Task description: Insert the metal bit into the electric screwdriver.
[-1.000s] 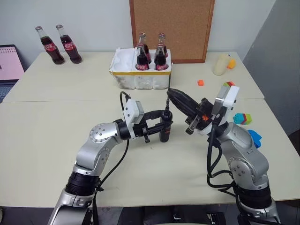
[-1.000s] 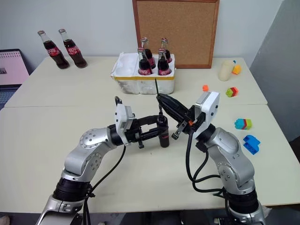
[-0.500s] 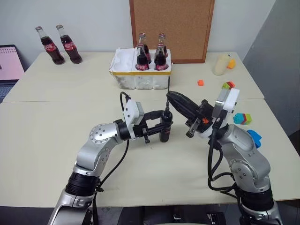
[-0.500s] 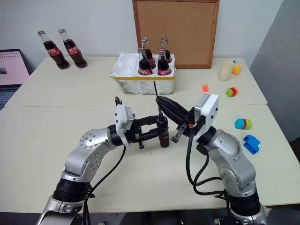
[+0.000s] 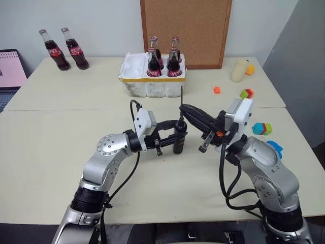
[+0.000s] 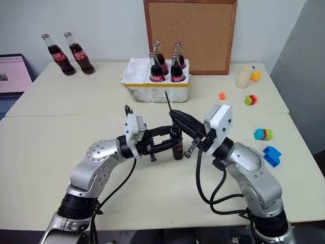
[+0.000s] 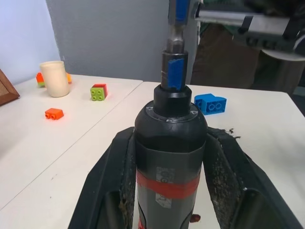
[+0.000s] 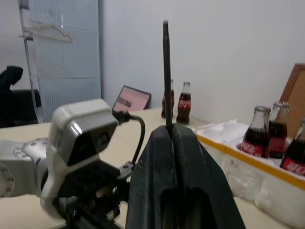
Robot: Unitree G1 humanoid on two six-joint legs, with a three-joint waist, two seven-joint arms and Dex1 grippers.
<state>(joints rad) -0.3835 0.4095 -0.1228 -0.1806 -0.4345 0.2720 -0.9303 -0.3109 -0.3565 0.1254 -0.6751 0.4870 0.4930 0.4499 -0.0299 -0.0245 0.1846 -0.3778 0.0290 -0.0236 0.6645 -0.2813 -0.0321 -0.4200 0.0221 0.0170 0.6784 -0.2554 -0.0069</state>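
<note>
Holding the electric screwdriver (image 5: 178,142) upright in my left gripper (image 5: 172,136), I have both fingers (image 7: 114,191) clamped against its dark body, one on each side, with the red band sitting right between them in my left wrist view. The tool's base stands on or just above the worktop (image 5: 61,147); I cannot tell which. Its narrow top end points upward, just past my left gripper's tips.

My right gripper (image 5: 184,108) is closed tight on the metal bit (image 5: 182,95), pinching the thin rod near its lower end so most of it sticks straight up from the fingertips (image 8: 172,138). That gripper reaches in from the right, level with the top of the screwdriver and just beside it, so the two grippers nearly meet tip to tip. The bit stands directly above the screwdriver's top, with its lower end in it.

Beyond my right gripper's tip sits a white foam crate (image 5: 152,81) holding four cola bottles (image 5: 153,63). Far off to the left of my left gripper stand two more bottles (image 5: 63,48). Out past my right arm lie coloured toy bricks (image 5: 262,128), and farther back a cream cup (image 5: 238,70) rests on the worktop.
</note>
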